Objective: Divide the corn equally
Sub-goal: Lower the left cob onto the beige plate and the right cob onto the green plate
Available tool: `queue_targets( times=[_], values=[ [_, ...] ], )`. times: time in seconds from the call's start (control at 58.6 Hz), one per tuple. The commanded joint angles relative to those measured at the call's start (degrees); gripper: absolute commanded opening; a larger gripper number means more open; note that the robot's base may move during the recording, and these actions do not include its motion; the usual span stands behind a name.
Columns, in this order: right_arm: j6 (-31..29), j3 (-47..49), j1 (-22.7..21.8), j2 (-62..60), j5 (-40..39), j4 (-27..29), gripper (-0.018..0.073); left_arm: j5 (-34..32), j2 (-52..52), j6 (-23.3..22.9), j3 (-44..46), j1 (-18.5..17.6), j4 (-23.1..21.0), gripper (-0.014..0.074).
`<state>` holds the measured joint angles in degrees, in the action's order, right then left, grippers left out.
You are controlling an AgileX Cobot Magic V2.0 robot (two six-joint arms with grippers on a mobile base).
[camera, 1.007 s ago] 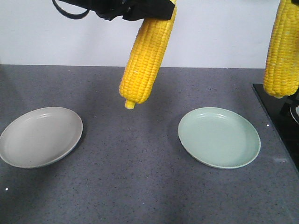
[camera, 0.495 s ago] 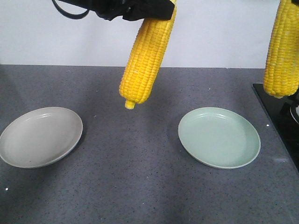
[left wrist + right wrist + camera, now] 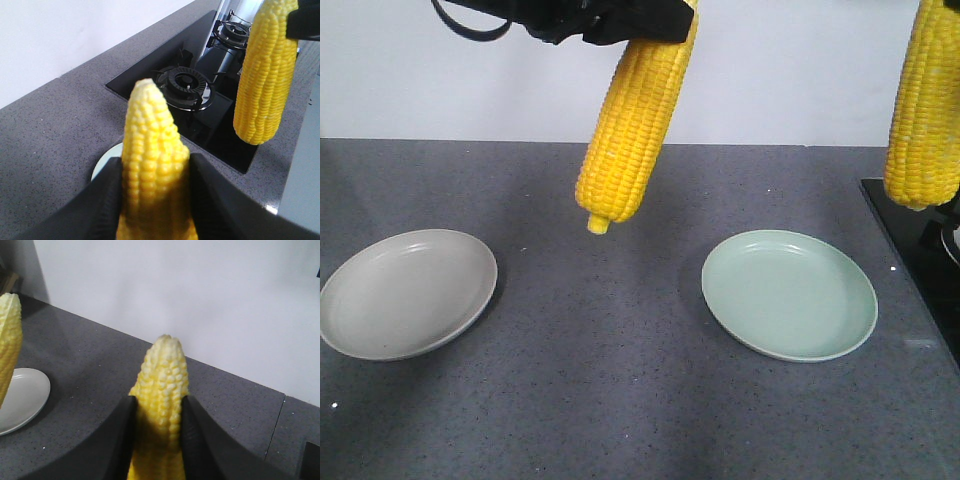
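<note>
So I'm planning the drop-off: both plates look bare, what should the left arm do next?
Probably carry its corn cob sideways over the green plate and lower it. The left gripper grips the cob high between both empty plates, while the other cob hangs nearer the green plate.

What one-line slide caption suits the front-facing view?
Two bright yellow corn cobs hang above a dark speckled countertop, with an empty round grey plate and pale green plate below.

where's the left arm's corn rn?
Front view: the left gripper's corn hangs tip-down in the air at center, between the grey plate and the green plate, over bare counter.
</note>
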<state>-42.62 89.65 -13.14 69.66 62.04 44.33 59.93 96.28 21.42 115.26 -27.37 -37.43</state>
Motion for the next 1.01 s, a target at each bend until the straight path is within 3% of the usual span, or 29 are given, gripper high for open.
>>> queue_targets(
  times=[0.0, 0.154, 0.41, 0.512, 0.598, 0.717, 0.837, 0.99],
  values=[
    [-0.07, 1.77, -0.45, -1.17, -2.85, 2.69, -0.0005, -2.3, -2.41, -0.35, 1.82, -0.02, -1.36, -0.0008],
    [-0.07, 1.77, -0.45, -0.57, -1.87, 3.54, -0.0005, 1.73, -2.41, -2.32, 1.82, -0.02, 10.95, -0.0008],
    [-0.26, 1.77, -0.45, 6.31, 1.85, 10.02, -0.0005, 8.18, -2.41, -15.0, 1.55, -0.02, 43.64, -0.0006],
    [-0.71, 1.77, 0.59, 9.89, 3.6, 11.73, -0.0005, 10.41, -2.41, -18.2, 1.55, 0.96, 52.9, -0.0006],
    [-0.99, 1.77, 3.04, 13.42, 4.22, 11.67, -0.0005, 10.67, -2.41, -20.41, 1.55, 3.36, 55.4, -0.0006],
    [-2.96, 1.77, 7.29, 17.39, 4.34, 11.6, -0.0005, 10.6, -2.29, -21.42, 1.55, 7.17, 55.27, -0.0006],
    [-3.94, 1.77, 10.22, 20.92, 2.82, 10.74, -0.0005, 10.87, -1.23, -21.42, 1.07, 10.37, 52.84, -0.0006],
    [-2.23, 1.77, 12.25, 25.06, 0.89, 3.76, -0.0005, 6.94, -0.51, -21.42, -6.45, 12.83, 50.25, -0.0006]
  ],
)
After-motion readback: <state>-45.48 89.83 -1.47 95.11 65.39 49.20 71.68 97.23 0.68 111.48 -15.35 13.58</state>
